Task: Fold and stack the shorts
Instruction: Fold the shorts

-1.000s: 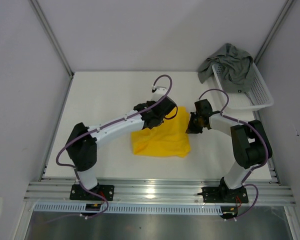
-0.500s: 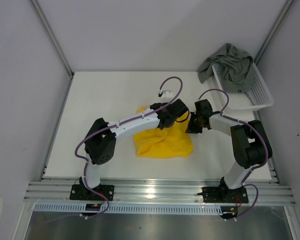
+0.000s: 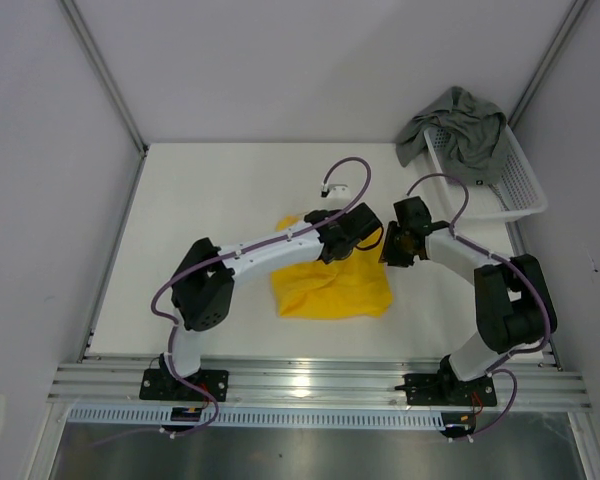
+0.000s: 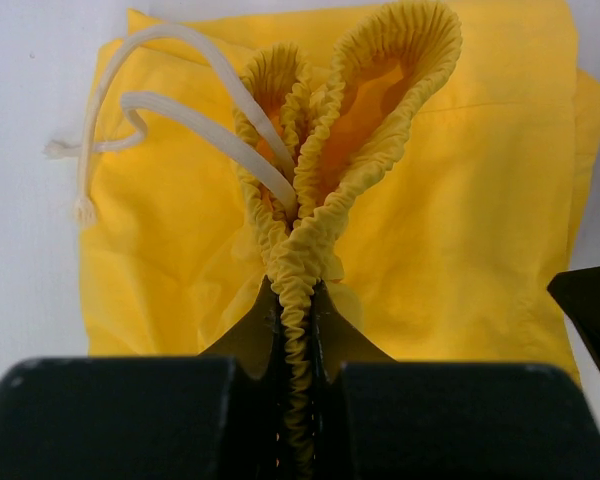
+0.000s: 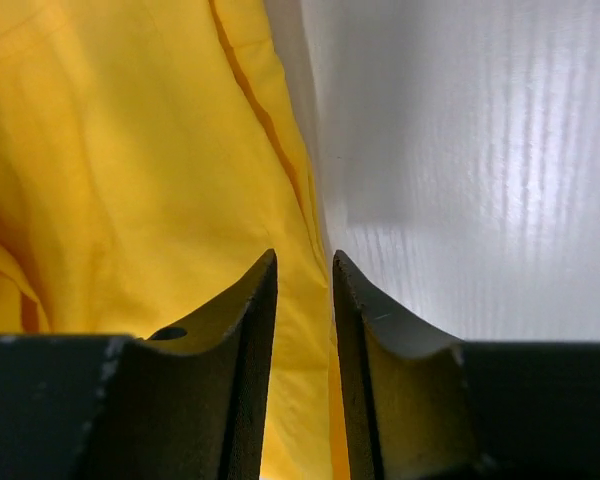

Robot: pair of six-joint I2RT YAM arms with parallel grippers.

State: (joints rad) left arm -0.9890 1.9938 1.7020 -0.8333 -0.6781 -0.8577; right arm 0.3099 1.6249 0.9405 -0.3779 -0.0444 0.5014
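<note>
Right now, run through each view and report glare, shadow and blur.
Top external: evenly lit and sharp, with glare on the metal rail at the near edge. Left wrist: the yellow shorts are crisp, the left gripper blurred in the foreground. Right wrist: streaky sheen on the table, a soft shadow beside the shorts' edge, the right gripper slightly soft.

Yellow shorts (image 3: 332, 293); grey-green shorts (image 3: 464, 126); white basket (image 3: 513, 183)
</note>
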